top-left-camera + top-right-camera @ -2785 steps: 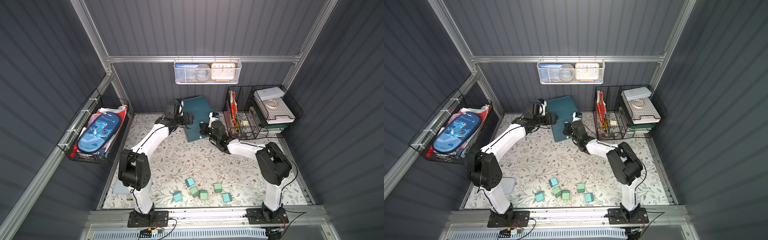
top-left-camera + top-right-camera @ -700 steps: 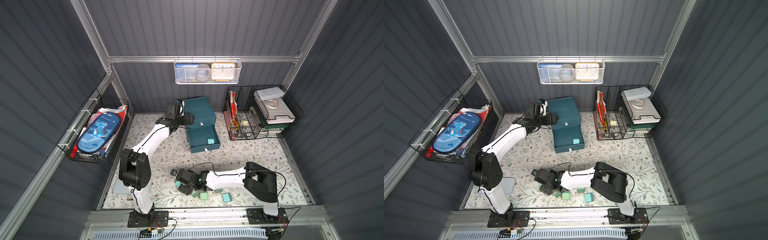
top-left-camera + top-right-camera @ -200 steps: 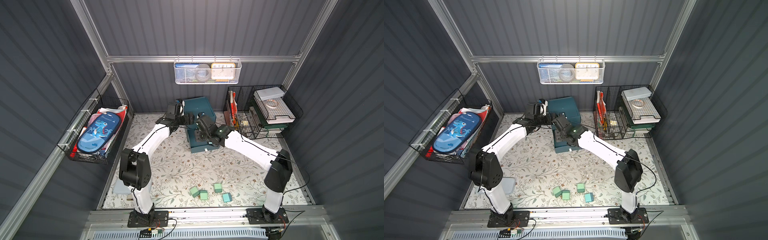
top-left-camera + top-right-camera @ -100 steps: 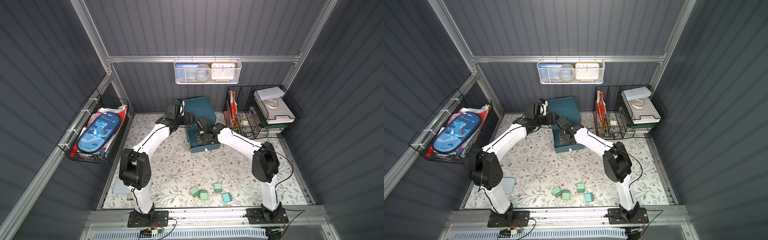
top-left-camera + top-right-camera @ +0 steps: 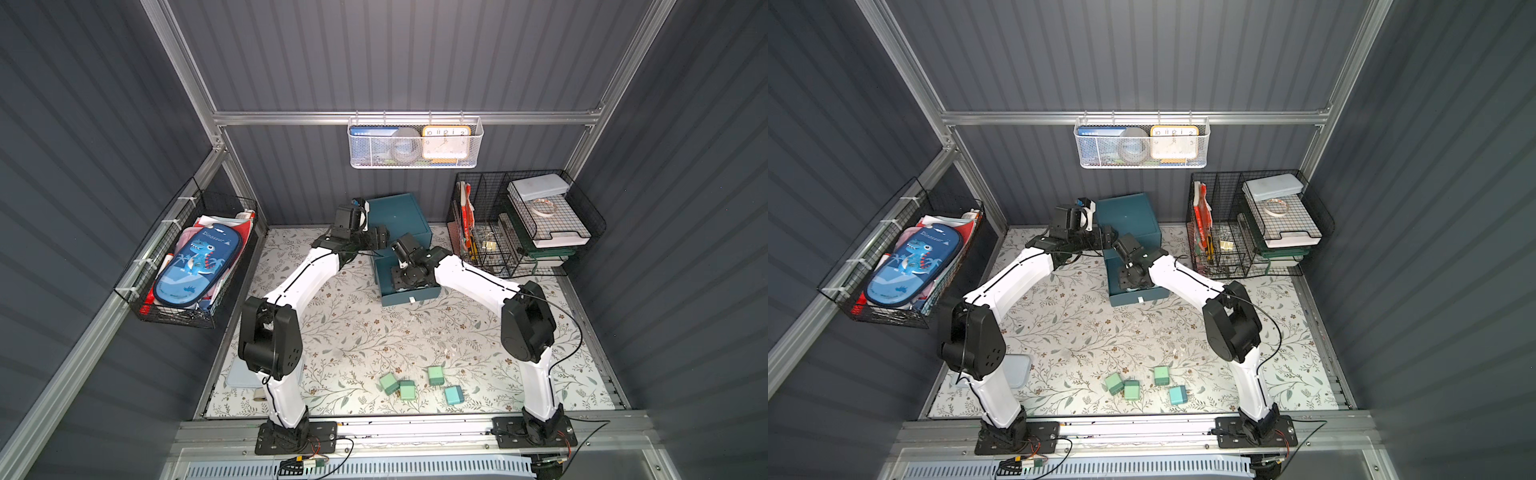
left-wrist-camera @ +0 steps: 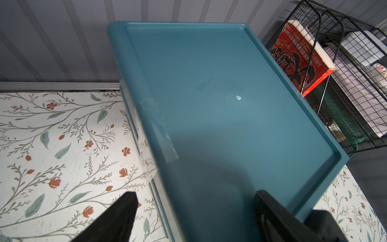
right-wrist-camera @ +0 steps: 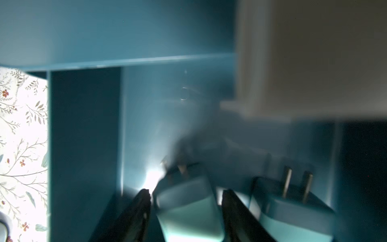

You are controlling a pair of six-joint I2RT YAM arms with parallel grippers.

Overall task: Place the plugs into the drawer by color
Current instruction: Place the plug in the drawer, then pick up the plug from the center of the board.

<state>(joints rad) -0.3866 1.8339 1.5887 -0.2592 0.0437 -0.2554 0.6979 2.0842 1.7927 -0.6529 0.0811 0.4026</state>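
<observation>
Inside the pulled-out drawer [image 5: 409,296], right gripper [image 7: 186,191] parted around a loose light blue plug [image 7: 188,211], second plug [image 7: 293,213] beside it, left gripper [image 6: 194,194] spread wide above cabinet top [image 6: 209,94].

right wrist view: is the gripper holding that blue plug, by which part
Apparently not held: the light blue plug lies between the fingers of the right gripper in the drawer, thin gaps at both sides; the picture is blurred.
</observation>
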